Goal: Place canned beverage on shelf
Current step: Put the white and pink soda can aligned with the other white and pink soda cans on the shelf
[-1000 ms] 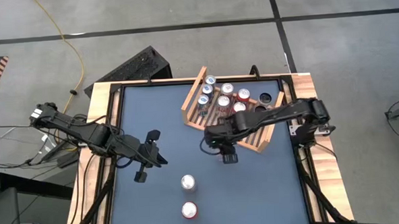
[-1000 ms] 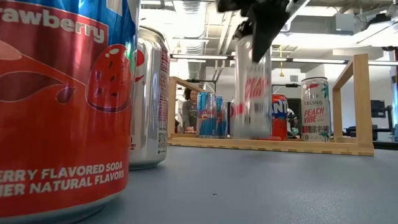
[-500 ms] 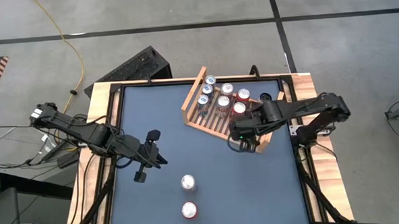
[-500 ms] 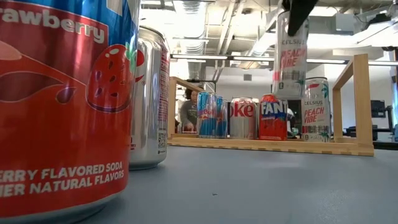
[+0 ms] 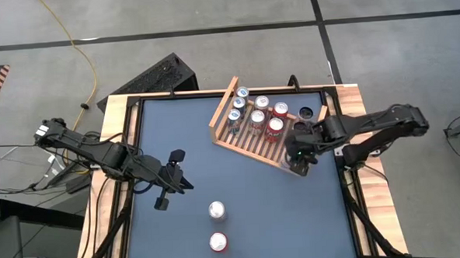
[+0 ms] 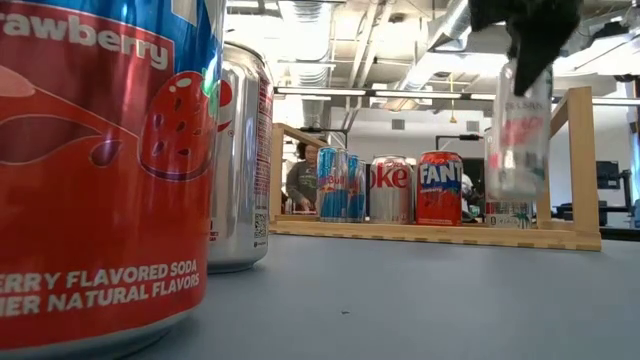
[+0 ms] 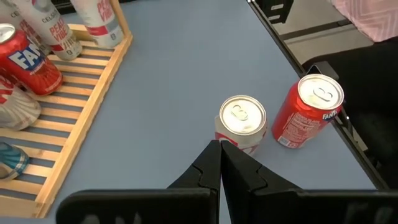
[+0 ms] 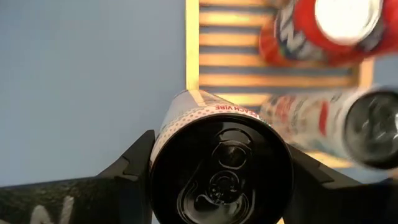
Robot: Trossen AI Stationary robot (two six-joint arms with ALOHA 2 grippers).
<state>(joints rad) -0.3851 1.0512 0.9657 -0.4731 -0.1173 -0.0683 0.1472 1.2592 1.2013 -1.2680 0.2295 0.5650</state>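
The right gripper (image 5: 299, 152) grips a tall white can (image 6: 521, 130) from above, its fingers (image 8: 127, 169) clamped on either side of the can's dark top. Since half a second ago the arm has carried the can further right: in the high view the gripper was over the shelf's near rail, and it now sits over the shelf's (image 5: 246, 149) near right corner. In the low view the can has gone from hanging left of the standing Celsius can to hanging in front of it, blurred, and lower than before, though its base is clear of the slats. A second ago it was well left, in front of the Coke can.

On the shelf, the row seen from the low camera reads blue can (image 6: 340, 184), Coke can (image 6: 391, 189), Fanta can (image 6: 439, 188), with the standing Celsius can (image 6: 508, 209) mostly hidden behind the held one.

The left gripper (image 5: 170, 184) rests over the table's (image 5: 180, 232) left middle, unchanged across the frames, its fingers closed together on nothing. Ahead of it stand a silver can (image 7: 242, 123) and a red can (image 7: 308, 110), near each other at the table's near edge, where they were before.
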